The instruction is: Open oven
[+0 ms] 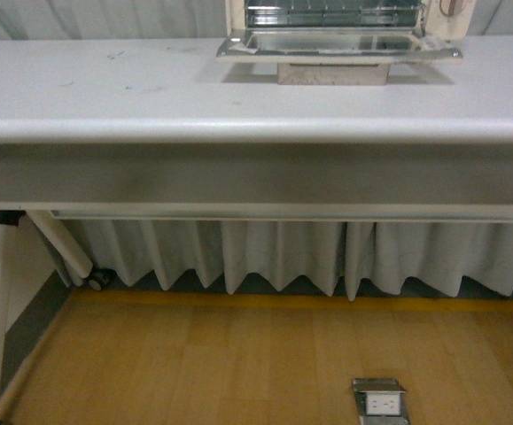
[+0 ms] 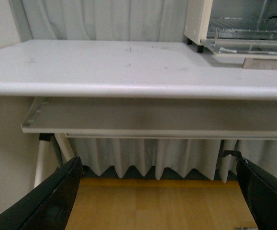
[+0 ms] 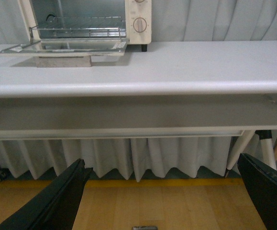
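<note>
Oven (image 1: 345,22), one only, stands at the far edge of the white tabletop (image 1: 150,88), right of centre in the front view. Its single door (image 1: 336,44) is dropped flat, lying level above the tabletop, with a grey block (image 1: 333,73) under the door's front edge. One wire rack (image 3: 81,24) shows inside the cavity. Two round knobs (image 3: 139,24) sit one above the other on the cream panel beside the opening, the upper one cut off by the frame edge.

Neither arm appears in the front view. The left wrist view shows two black fingers (image 2: 47,201) of the left gripper (image 2: 157,199) spread wide with nothing between them, low before the tabletop's front edge. The right gripper (image 3: 160,199) likewise has its two fingers (image 3: 52,201) parted and empty, well apart from the oven.

One floor socket (image 1: 380,403) sits in the wooden floor (image 1: 194,363).
</note>
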Controlling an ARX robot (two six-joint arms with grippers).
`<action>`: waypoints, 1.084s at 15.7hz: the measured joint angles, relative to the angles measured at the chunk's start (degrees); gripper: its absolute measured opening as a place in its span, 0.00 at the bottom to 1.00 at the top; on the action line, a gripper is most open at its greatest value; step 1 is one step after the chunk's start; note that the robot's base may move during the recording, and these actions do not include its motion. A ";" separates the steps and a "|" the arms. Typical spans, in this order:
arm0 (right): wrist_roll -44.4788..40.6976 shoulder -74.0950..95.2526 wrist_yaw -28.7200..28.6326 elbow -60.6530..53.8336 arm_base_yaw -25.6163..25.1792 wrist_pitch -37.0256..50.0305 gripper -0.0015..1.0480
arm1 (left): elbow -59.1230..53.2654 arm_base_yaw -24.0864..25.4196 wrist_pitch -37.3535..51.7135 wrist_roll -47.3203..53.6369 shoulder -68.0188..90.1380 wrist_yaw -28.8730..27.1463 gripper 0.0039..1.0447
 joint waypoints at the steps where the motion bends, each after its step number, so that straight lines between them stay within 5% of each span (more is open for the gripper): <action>1: 0.02 0.02 0.02 0.00 0.00 0.00 0.94 | 0.00 0.00 -0.02 0.02 0.00 0.04 0.94; 17: 0.00 0.00 0.02 0.00 0.00 -0.07 0.94 | 0.00 0.00 -0.11 0.02 0.00 0.02 0.94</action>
